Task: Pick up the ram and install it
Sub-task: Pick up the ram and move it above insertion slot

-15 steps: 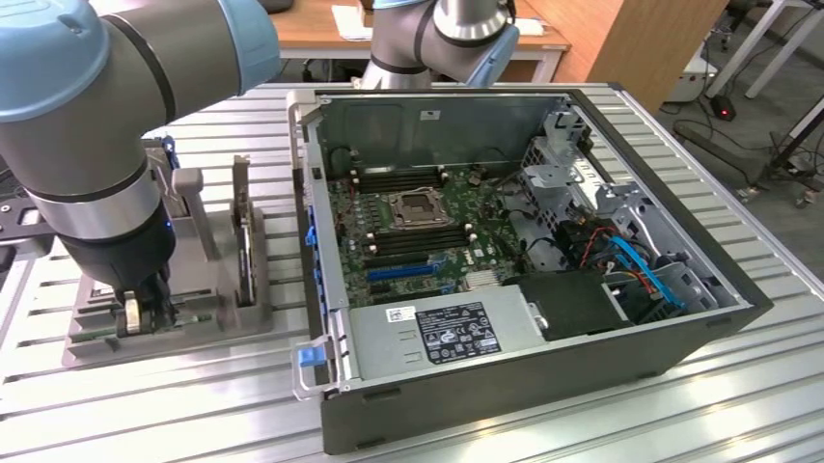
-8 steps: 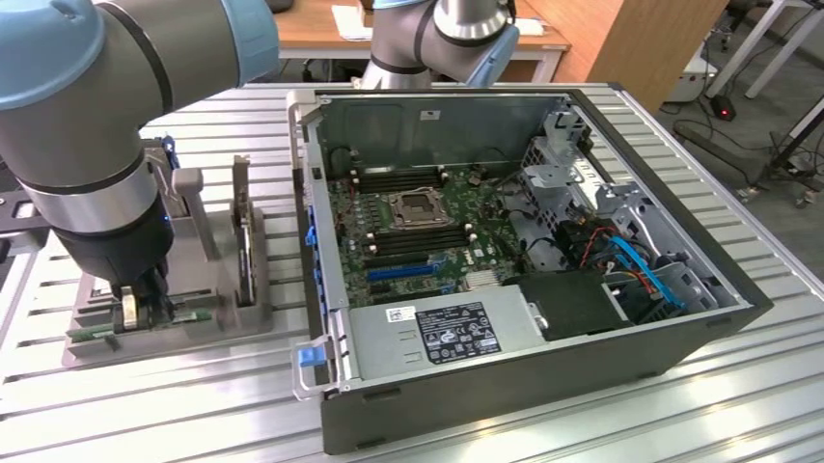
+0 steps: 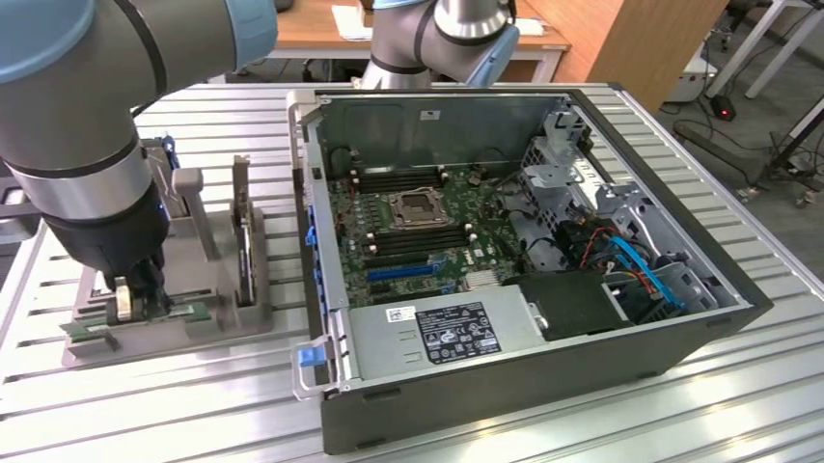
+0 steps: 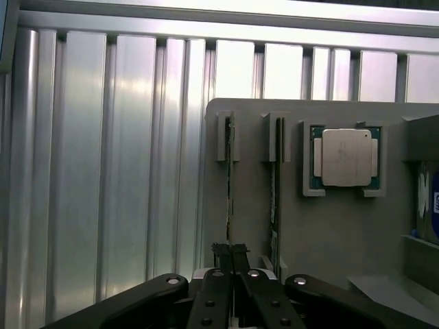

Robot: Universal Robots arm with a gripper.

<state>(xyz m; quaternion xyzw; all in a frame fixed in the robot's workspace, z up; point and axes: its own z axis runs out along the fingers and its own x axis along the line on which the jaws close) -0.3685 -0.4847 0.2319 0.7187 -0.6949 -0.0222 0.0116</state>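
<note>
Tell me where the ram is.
The thin green ram stick stands on edge in the grey holder, pinched by the shut claw, at the exterior view's left of the open black computer case.

Grey-blue arm (image 3: 77,135), black gripper (image 4: 230,255)
Silver tubes, pale blue joint caps, a black wrist section; black linkage bars studded with small silver screws.

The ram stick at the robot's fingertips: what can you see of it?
The ram is seen edge-on in the wrist view: a thin dark strip with a hint of green, its chips and label not discernible. It stands on its long edge in a slot of the grey holder, with one end tucked into a grey bracket. The gripper is shut on its middle. A second stick stands parallel beside it, not touching.
</note>
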